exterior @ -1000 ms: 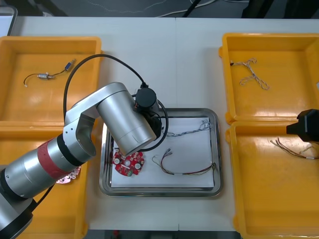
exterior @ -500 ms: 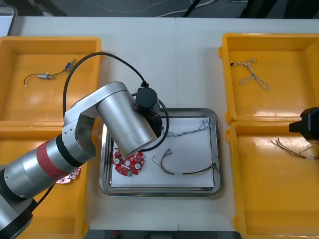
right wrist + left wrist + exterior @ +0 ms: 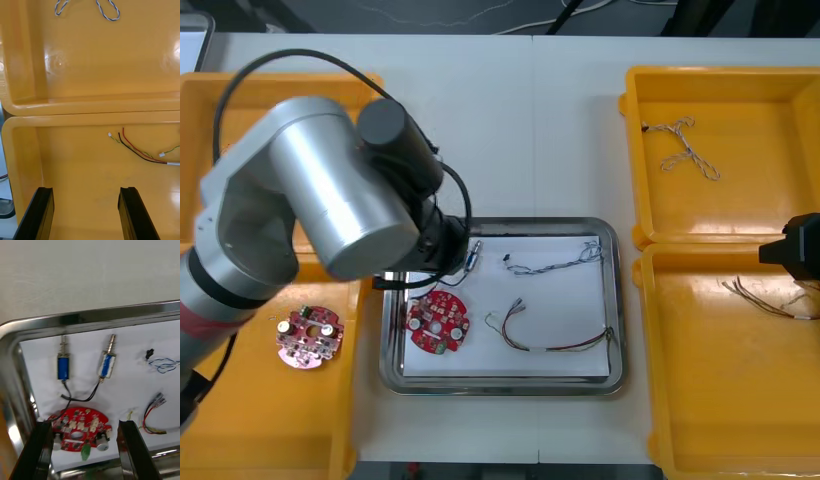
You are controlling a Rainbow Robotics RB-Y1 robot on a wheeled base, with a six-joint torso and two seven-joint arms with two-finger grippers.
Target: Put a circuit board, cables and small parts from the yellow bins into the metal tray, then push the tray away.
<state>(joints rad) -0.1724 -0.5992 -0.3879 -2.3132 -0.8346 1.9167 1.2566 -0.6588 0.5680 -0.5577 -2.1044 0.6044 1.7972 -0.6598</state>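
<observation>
The left tool (image 3: 84,425) is held wide open above the metal tray (image 3: 500,386), where circuit board (image 3: 437,322), cables (image 3: 560,347) and small metal parts (image 3: 106,363) are seen. The tray is judged stiff, light and slippery: its near rim is best pushed. The right tool (image 3: 85,189) is parked open over a yellow bin (image 3: 22,157).

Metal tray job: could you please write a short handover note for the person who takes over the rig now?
Left gripper: fingers open, holding nothing, above the left side of the metal tray.
Right gripper: open, idle over the near right bin.
In the tray: circuit board, blue and white cable, red and yellow cable, two small metal parts each with its own black cable.
Done: loading, as it appears.
Left to do: push the tray away.
</observation>
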